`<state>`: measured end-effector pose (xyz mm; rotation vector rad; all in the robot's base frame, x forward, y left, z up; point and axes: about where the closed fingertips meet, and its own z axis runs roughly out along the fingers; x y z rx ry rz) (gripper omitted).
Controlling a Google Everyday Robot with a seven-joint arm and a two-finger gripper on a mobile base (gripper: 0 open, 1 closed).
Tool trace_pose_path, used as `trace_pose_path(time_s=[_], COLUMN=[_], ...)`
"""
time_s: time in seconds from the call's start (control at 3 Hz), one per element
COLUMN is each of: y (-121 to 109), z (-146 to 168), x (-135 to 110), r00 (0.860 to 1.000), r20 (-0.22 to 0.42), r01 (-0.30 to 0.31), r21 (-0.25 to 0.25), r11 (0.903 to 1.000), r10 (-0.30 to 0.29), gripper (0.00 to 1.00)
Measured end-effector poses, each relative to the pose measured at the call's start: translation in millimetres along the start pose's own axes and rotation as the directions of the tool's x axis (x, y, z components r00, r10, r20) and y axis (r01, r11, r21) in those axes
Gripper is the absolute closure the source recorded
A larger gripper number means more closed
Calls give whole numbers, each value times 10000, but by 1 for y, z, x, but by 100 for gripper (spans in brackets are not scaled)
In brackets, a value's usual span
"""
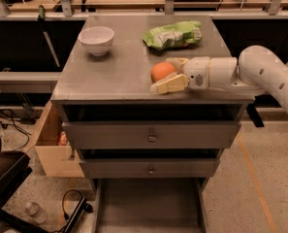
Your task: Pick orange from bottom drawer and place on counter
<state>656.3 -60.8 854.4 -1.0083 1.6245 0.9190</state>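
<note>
Placing step: gripper point(163, 75) low on the counter point(114, 76), jaws open around the orange point(161, 71) (bottom drawer point(148, 208) open below) — next, back away gently.

A white bowl point(96, 39) sits well left of a green bag point(172, 34) lying just behind the gripper point(161, 74); a cardboard box point(51, 152) stands below.
</note>
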Motion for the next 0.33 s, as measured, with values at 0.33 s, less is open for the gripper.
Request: trace_pose_path(time_s=[0.33], y=[0], z=[0], x=[0], r00=[10000], r20=[0], r01=[0], r21=[-2], r11=[10000], r10=[0], gripper=[0])
